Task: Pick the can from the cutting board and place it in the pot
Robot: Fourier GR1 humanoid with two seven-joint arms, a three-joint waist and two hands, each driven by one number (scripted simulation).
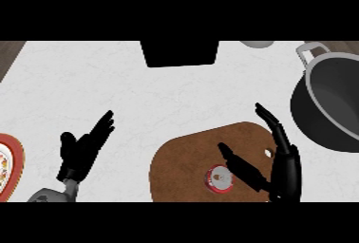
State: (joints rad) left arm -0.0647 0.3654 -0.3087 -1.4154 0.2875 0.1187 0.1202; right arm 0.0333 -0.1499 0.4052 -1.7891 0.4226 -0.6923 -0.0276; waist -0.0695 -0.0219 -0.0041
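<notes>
Since the can (219, 178) is what you're after: it's standing on the cutting board (184, 154), near the board's lower edge, with its red rim and pale lid facing up at you. It's on the thumb side of your right hand (286, 166), right beside the thumb (242, 167) and maybe touching it; you can't really tell from this angle. Nothing's wrapped around it though. That hand is wide open, fingers (270, 121) straight with the tips reaching just past the board's far edge, thumb splayed toward the can. On the side of those fingers away from the thumb sits the grey pot (329, 102), near the fingertips but not touching, one handle (313, 49) showing at its far rim. Your left hand (79, 152) is on the other side of the board, resting open over the white counter (105, 76), fingers up, holding nothing. On its outer side a red-rimmed plate (8, 163) peeks in. Well beyond both sets of fingertips there's a black block (181, 52).
</notes>
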